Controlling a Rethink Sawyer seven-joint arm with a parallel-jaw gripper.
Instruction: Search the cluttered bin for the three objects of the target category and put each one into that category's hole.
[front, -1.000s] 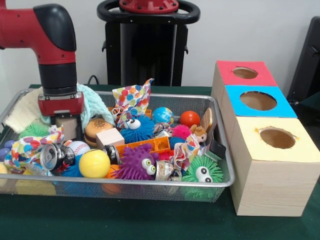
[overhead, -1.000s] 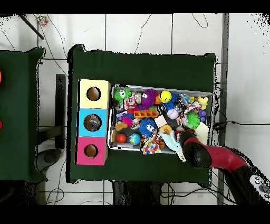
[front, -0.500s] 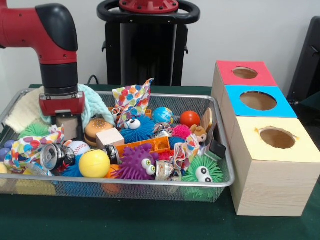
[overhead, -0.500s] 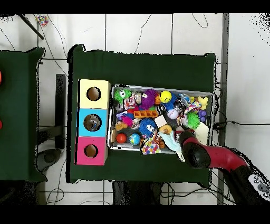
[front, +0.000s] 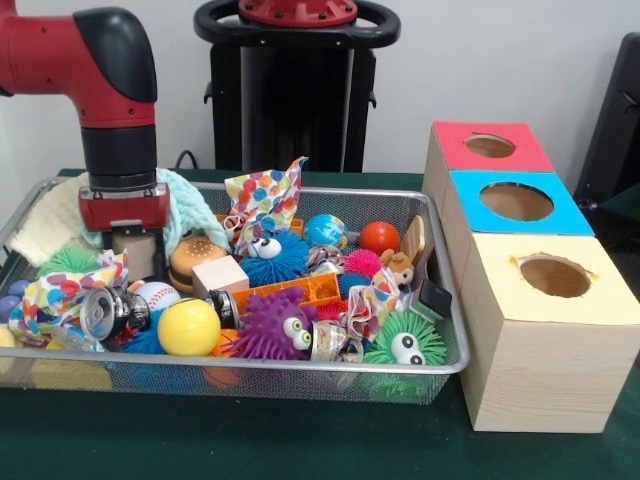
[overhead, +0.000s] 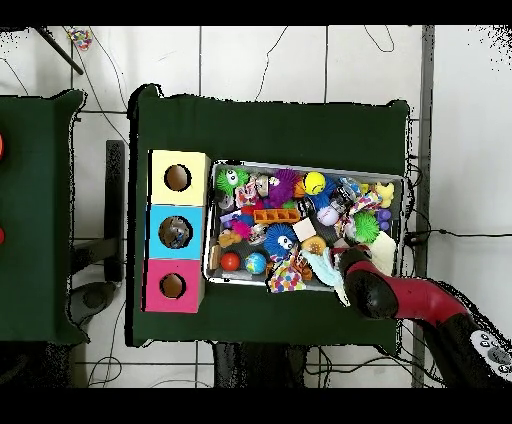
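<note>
- Against the frame half a second back we see almost no change: the gripper (front: 137, 252) sits at the same spot in the wire mesh bin (front: 440, 300), perhaps a shade higher than a second ago. No toy in the bin has shifted.
- Tool state: the gripper's lower end is down among the clutter, beside the toy burger (front: 194, 256) and just behind the baseball (front: 156, 294). Its jaws stand wide open, but we cannot tell whether it holds anything.
- In the overhead view the red and black arm (overhead: 400, 297) covers the bin's corner nearest the robot base.
- Sorting boxes stand in a row touching the bin's side: yellow-topped box (front: 553, 280), blue-topped box (front: 517, 201), red-topped box (front: 489, 146), each with one round hole on top.
- Bin contents near the burger: yellow ball (front: 188, 327), crushed can (front: 106, 312), wooden cube (front: 220, 275), polka-dot cloth (front: 262, 202), blue spiky ball with eyes (front: 272, 258).
- Further toward the boxes: purple spiky ball (front: 268, 330), green spiky ball (front: 404, 343), orange ball (front: 379, 237), globe ball (front: 325, 230).
- No readable writing or brand marks on any item.
</note>
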